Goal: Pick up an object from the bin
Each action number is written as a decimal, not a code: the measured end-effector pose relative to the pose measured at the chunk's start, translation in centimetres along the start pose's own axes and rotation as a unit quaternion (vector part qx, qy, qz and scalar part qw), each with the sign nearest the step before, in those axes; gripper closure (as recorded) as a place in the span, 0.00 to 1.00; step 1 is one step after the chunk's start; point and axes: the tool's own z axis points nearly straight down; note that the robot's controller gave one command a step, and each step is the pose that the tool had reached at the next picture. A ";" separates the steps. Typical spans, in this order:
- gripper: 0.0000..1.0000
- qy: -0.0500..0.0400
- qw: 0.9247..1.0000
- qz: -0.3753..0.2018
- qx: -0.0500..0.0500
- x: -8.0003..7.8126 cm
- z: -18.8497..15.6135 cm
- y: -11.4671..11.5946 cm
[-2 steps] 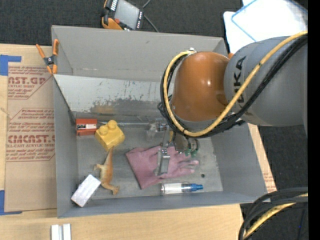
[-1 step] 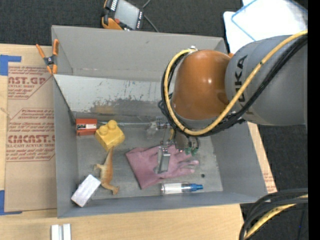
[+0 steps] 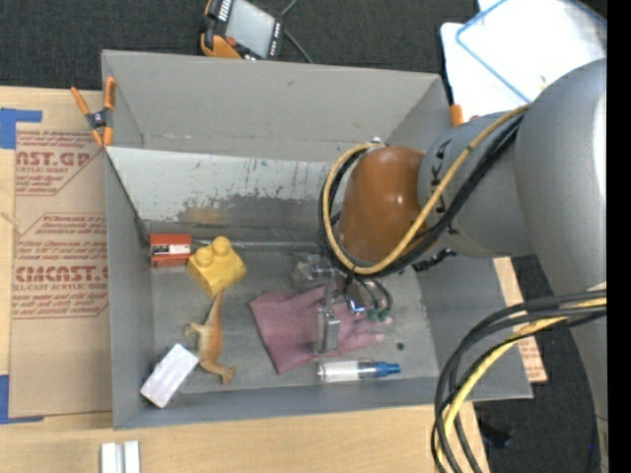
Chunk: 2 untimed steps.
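Note:
My gripper hangs below the brown wrist cover, low over the right part of the bin floor. It is right above a crumpled mauve cloth that lies flat there, and looks to be touching it. Just in front of the cloth lies a clear tube with a blue cap, close to the bin's near wall. A yellow toy brick sits to the left of the cloth, apart from the gripper.
A tan toy dinosaur and a white block lie at the near left. A small red box rests against the back wall at left. The arm and its cables cover the bin's right side.

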 end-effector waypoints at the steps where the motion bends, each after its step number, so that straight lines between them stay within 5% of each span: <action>1: 0.00 -0.009 1.000 -0.014 -0.001 -2.1 -0.5 -3.3; 2: 0.00 -0.002 1.000 -0.006 -0.002 -0.5 -0.3 -0.2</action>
